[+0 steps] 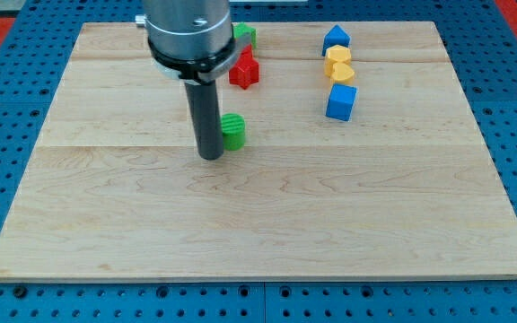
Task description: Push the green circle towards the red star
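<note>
The green circle point(233, 131) stands on the wooden board, left of centre. My tip point(210, 154) is at its lower left, touching or nearly touching its side. The red star point(244, 71) lies toward the view's top, just above and right of the circle, a short gap away. The arm's body hides part of the board around the red star's left.
A green star point(245, 35) sits above the red star, partly hidden by the arm. At the upper right a column holds a blue block point(335, 38), two yellow blocks point(337, 56) point(340, 73) and a blue cube point(340, 101). The board's edge point(258, 274) runs along the view's bottom.
</note>
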You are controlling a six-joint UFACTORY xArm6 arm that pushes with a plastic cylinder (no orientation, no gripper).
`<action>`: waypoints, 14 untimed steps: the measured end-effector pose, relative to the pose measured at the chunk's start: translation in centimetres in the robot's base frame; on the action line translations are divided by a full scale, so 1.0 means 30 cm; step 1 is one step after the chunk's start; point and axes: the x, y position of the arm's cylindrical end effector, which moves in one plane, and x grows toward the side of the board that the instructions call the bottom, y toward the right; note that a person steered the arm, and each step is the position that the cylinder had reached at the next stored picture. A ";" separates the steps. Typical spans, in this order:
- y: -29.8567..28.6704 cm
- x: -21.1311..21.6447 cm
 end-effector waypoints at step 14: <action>0.069 -0.256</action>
